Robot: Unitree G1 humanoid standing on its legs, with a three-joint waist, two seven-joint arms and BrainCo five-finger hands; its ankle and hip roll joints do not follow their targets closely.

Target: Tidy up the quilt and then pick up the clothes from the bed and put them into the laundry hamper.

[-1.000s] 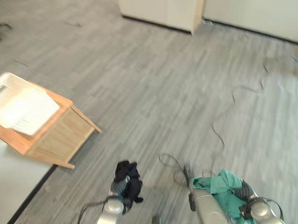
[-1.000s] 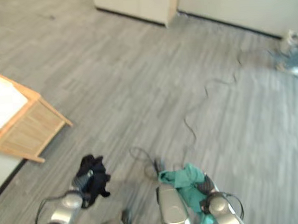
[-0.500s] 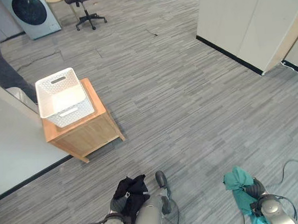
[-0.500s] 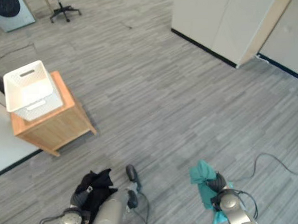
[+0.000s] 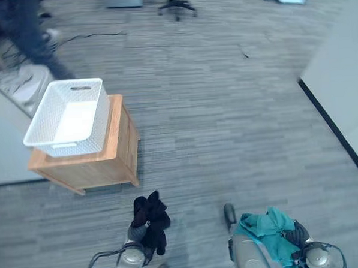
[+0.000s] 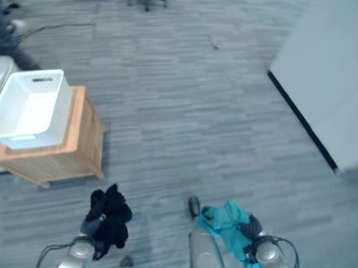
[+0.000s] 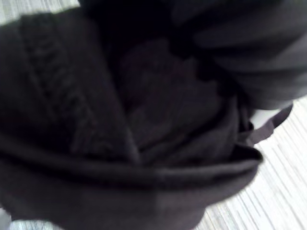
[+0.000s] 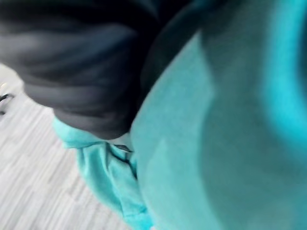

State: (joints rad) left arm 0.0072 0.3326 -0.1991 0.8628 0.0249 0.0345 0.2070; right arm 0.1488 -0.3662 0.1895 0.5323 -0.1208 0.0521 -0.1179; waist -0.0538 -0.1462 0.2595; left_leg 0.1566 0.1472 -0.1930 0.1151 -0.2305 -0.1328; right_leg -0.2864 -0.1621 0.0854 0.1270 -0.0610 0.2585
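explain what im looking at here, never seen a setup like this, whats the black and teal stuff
This is a walking humanoid robot seen through its own cameras. The two wide pictures come from its head, looking down at the floor. The two close-ups come from cameras on its wrists. Its left robot hand grips a bunched black garment; its right robot hand grips a teal garment. Ahead to the left, a white laundry hamper sits on a small wooden table, looking empty from here.
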